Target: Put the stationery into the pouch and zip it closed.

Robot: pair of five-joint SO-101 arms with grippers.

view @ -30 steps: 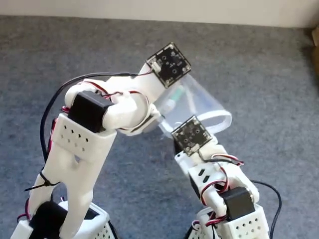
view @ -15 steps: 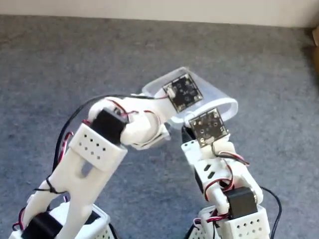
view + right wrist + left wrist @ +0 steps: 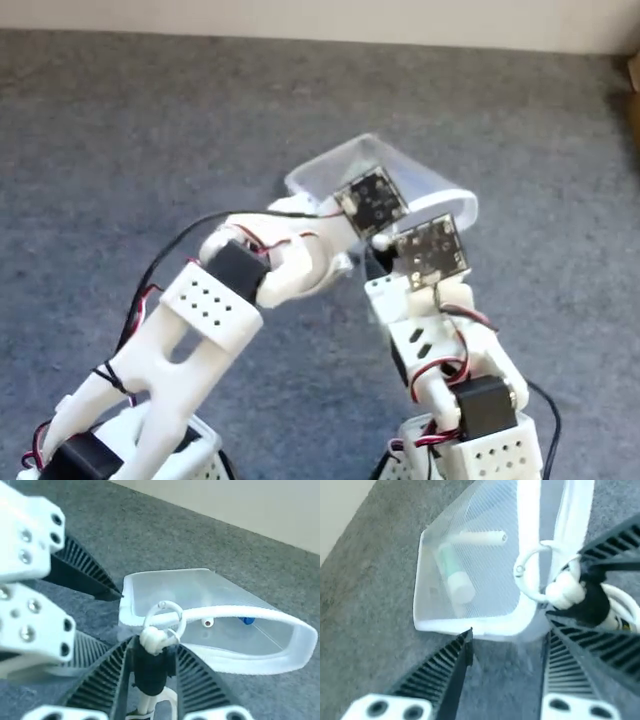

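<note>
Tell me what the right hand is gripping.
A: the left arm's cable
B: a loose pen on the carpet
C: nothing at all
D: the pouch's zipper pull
D: in the right wrist view the right hand is shut on the zipper pull, with its white ring, at the edge of the pouch.

On the carpet [image 3: 150,130], far of both arm bases, the pouch [image 3: 420,178], lying left to right. Inside it, the stationery [image 3: 455,575]. At its near edge, the zip pull [image 3: 151,640], between the jaws of the right gripper [image 3: 155,650]. Just left of that, by the same edge, the left gripper [image 3: 507,635].
</note>
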